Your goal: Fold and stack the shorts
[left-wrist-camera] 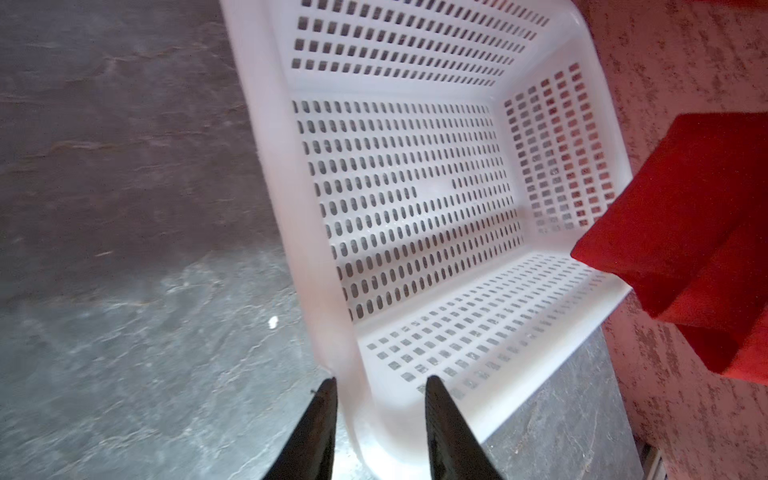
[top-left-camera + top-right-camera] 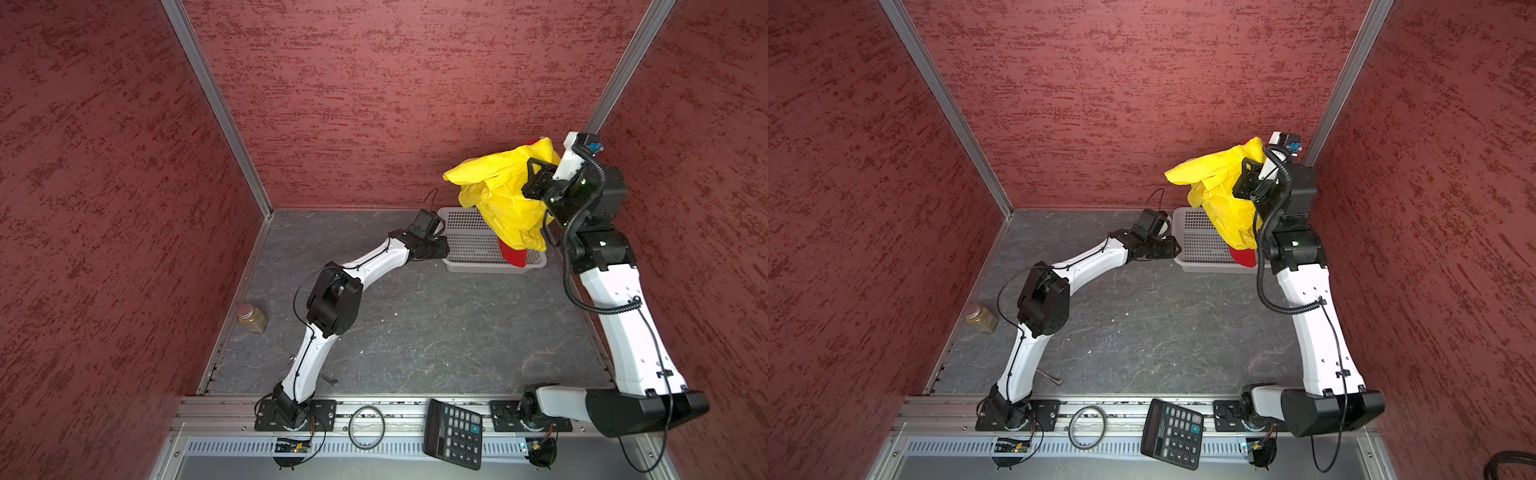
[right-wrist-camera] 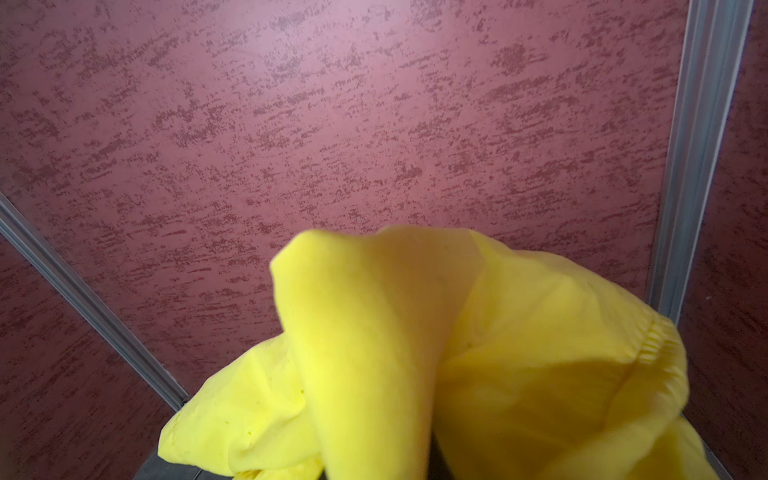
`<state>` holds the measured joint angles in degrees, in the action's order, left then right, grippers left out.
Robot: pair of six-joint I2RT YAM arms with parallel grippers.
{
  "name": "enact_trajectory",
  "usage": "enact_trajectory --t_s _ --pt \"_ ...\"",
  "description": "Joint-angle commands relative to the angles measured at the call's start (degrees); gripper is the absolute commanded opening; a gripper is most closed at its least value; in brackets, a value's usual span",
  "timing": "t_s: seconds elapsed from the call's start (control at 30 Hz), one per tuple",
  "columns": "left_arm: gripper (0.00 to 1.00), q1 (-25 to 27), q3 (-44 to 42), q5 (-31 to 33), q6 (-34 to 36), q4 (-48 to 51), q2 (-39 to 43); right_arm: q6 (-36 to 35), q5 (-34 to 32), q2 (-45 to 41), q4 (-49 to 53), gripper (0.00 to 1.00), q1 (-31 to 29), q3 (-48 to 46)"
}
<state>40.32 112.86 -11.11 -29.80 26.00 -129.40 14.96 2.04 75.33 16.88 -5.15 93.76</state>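
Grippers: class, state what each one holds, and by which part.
Left gripper: rim near a corner of the white perforated plastic basket. Right gripper: bunched bright yellow fabric shorts; exact part hidden.

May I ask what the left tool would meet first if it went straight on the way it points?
The white basket: the left tool is clamped on its corner rim, so it would likely push the basket along.

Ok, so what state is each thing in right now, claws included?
yellow shorts: bunched, lifted in the air.
red shorts: hanging under the yellow pair.
right claw: shut on yellow shorts.
white basket: upright, held at one corner.
left claw: clamped on white basket's rim.
jar: lid on.
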Motion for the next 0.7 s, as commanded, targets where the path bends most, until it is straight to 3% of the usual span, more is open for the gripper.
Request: enact_trajectory --t_s 0.0,0.07,0.27,0.3,0.43,0.5,0.67 --pt "0.38 0.3 0.9 -1.3 -0.9 0.4 -1.5 -0.8 -1.9 0.1 -4.9 0.0 -0.2 -2.2" --pt "0.38 0.3 0.8 -1.4 -1.1 0.8 -1.5 -0.8 -2.2 0.3 -4.5 0.01 -0.1 -3.9" --pt "0.4 0.3 -1.2 -1.4 -1.3 0.8 -0.7 0.4 -5.2 -1.6 -7.1 0.31 -0.2 -14.3" --pt "0.4 0.3 -1.6 -1.4 -1.4 0.7 -0.6 0.5 -5.8 -1.7 -7.2 0.38 -0.1 -16.2" --pt "0.41 0.3 -1.9 -1.8 -1.6 0.9 -0.4 1.1 -7.5 -1.6 -6.3 0.8 -0.2 -21.3" --pt "0.41 0.2 -2.0 -1.6 -1.6 1.1 -0.3 1.2 -6.7 -2.3 -5.9 0.87 -0.1 -23.1" --pt "0.42 -0.1 -3.4 -1.2 -1.9 0.4 0.5 1.5 -2.2 -2.2 -2.6 0.91 -0.1 -26.1"
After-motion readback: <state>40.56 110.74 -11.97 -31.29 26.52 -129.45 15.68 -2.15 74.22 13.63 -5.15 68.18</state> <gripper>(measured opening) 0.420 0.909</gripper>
